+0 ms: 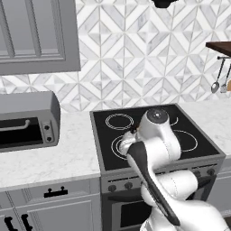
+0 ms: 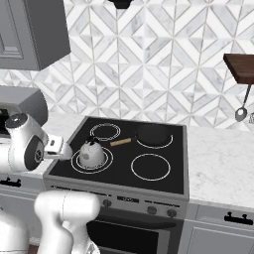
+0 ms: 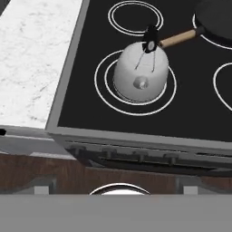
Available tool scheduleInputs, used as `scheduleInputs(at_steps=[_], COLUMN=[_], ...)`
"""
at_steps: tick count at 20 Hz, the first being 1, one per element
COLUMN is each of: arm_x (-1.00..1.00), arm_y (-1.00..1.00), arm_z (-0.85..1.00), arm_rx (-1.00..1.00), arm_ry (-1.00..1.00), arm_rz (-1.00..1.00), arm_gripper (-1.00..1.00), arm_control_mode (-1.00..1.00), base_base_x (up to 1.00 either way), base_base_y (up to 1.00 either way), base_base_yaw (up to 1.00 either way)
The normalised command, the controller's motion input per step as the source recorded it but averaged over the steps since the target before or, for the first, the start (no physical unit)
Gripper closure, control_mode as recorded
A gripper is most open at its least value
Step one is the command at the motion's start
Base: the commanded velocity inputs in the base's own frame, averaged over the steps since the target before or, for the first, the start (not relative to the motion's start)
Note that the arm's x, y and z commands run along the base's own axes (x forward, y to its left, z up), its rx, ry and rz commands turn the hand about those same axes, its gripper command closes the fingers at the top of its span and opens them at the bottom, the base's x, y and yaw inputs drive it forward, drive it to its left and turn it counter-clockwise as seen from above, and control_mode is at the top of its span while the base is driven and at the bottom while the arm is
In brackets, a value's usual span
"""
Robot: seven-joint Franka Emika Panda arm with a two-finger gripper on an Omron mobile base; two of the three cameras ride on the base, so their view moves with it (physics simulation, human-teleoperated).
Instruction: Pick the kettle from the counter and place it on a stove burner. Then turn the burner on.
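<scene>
The silver-grey kettle (image 2: pixel 92 154) (image 3: pixel 140 77) stands upright on the stove burner (image 2: pixel 107 165) (image 3: pixel 102 88), the large double-ring zone at the front left of the black cooktop. Its black knob and thin handle point up. My gripper (image 2: pixel 61 150) hovers just left of the kettle, over the cooktop's front left edge, apart from it. The gripper is open and holds nothing. The white marble counter (image 1: pixel 49 158) (image 3: pixel 31 68) lies to the left of the stove.
A dark pan (image 2: pixel 154 134) (image 3: pixel 217 18) with a wooden handle sits on the back right zone, its handle reaching toward the kettle. Stove knobs (image 2: pixel 106 202) line the front panel. A grey toaster oven (image 1: pixel 27 119) stands on the left counter. Utensils hang under a wooden shelf (image 2: pixel 240 67).
</scene>
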Motion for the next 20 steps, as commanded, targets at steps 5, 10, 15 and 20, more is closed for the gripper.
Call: scheduleInputs(at_steps=[5,10,15,20], arm_x=[-1.00,-0.89,-0.22,0.00], arm_y=[1.00,0.99,0.34,-0.08], arm_z=[-0.60,-0.99,-0.82,-0.31], arm_rx=[-0.25,-0.30,-0.19,0.02], arm_ry=[0.00,0.00,-0.22,-0.50], arm_rz=[0.36,0.38,0.16,-0.03], arm_gripper=[-1.00,-1.00,-1.00,-1.00], arm_control_mode=[-1.00,-1.00,-1.00,-1.00], base_base_x=[0.00,0.00,0.00,0.00], base_base_y=[0.00,0.00,0.00,0.00], base_base_yaw=[0.00,0.00,0.00,0.00])
